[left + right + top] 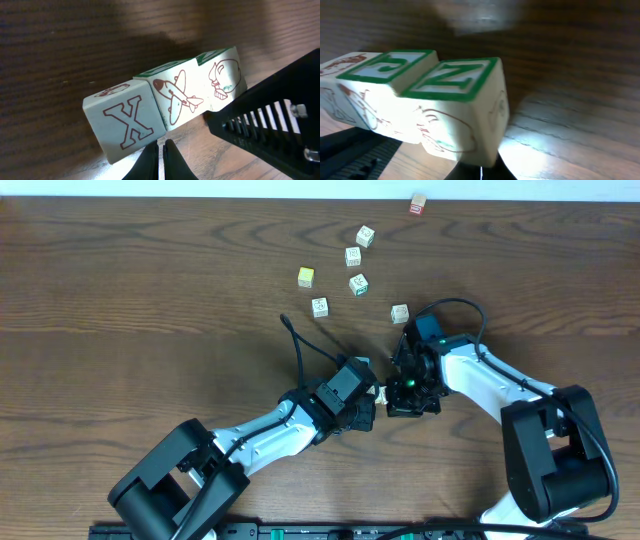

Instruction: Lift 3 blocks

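Note:
Three pale blocks sit end to end in a row between my two grippers. In the left wrist view they are the X block (127, 125), the airplane block (175, 97) and the face block (222, 80). My left gripper (160, 150) is shut, its tips against the X block's lower edge. In the right wrist view the green Z block (455, 80) is nearest, with my shut right gripper (481, 172) pressed against its end. From overhead, only a sliver of the row (381, 392) shows between the left gripper (368, 402) and right gripper (393, 392). I cannot tell whether the row clears the table.
Loose cubes lie farther back: a yellow-green cube (306, 277), white cubes (319, 307) (358, 284) (352, 256), a pale cube (400, 313) near the right arm, and a red-edged cube (418, 204) at the table's far edge. A black cable (298, 350) arches over the left arm.

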`<state>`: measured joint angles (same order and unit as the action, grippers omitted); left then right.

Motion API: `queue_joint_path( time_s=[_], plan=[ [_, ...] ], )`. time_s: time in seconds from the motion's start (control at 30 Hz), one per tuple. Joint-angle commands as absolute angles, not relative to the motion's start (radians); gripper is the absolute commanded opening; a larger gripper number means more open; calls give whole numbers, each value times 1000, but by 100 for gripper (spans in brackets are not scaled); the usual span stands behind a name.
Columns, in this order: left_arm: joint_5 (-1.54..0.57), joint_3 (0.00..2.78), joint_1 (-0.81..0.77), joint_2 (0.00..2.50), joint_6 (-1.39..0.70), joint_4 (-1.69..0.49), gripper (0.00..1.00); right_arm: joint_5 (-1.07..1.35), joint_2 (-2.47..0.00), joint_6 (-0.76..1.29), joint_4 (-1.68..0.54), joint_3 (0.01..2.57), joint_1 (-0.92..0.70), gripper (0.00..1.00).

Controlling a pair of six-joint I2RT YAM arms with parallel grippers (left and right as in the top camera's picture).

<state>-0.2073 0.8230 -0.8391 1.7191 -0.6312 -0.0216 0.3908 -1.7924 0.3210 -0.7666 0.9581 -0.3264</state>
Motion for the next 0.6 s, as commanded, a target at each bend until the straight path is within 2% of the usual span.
queue_joint_path(
  time_s=[0.0,0.43,0.57],
  plan=[
    [-208,808,-839,1726,-622,-21,8,409,-1805,305,-754,950,-342,1],
    [-208,808,-839,1726,-622,-21,8,408,-1805,305,-768,950,-342,1],
    [-209,808,-839,1726,-622,-26,7,318,-1805,309,-828,950,-342,1]
  ],
)
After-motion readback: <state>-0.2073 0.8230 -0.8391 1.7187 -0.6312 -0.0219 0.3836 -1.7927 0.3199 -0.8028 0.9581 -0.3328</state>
